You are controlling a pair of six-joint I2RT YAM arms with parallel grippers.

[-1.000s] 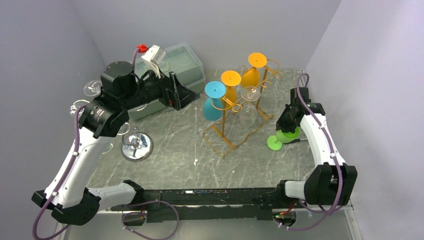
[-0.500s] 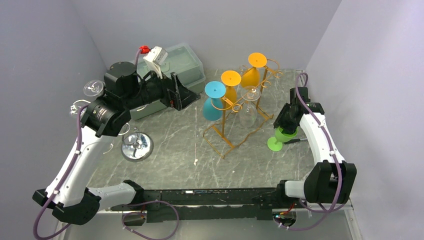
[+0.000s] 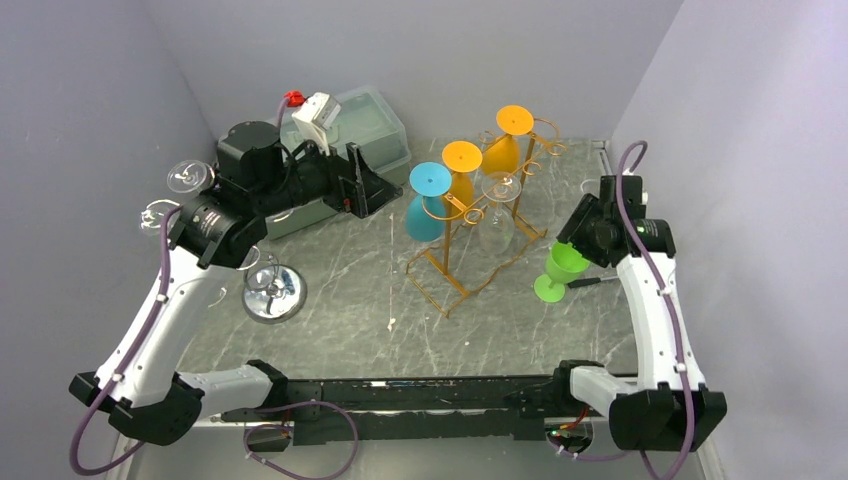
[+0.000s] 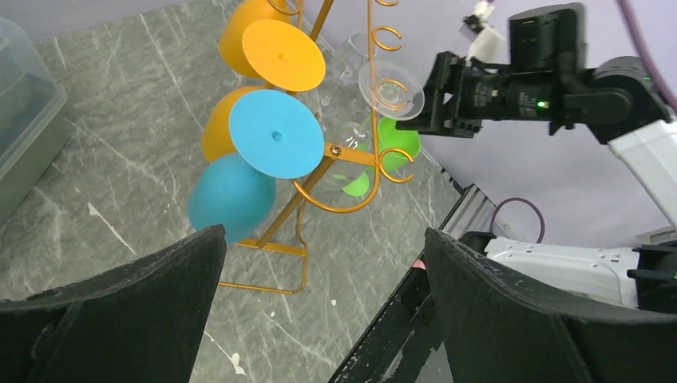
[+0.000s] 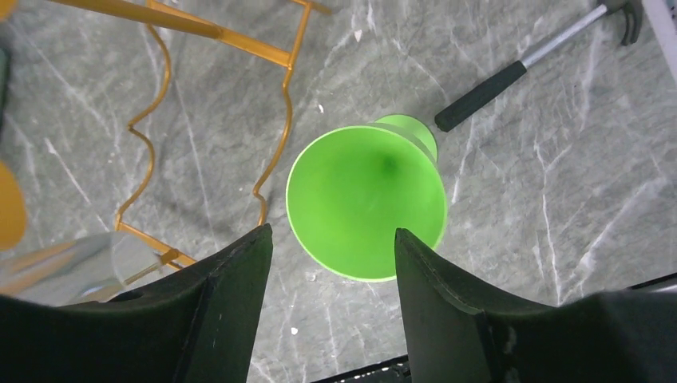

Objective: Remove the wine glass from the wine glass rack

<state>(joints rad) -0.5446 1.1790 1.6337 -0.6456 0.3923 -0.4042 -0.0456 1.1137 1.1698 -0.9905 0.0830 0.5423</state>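
Left arm [image 3: 160, 315]: you have white shells on the long links, with round black housings at the joints.
Right arm [image 3: 648, 300]: same build, white links and black blocks at the joints; look for the small green light [image 4: 543, 104] on its black wrist.
Purple cable [image 3: 160, 265]: one runs along each arm and hangs in loose loops near the bases.
Left pincer [image 4: 323, 238]: you see two broad matte black fingers with rounded tips.
Right pincer [image 5: 331, 233]: the same black, wedge-shaped fingers.
White box [image 3: 318, 115]: it sits on your left wrist, with a red plug [image 3: 291, 98] beside it.
Base rail [image 3: 420, 395]: a black bar joins both bases.
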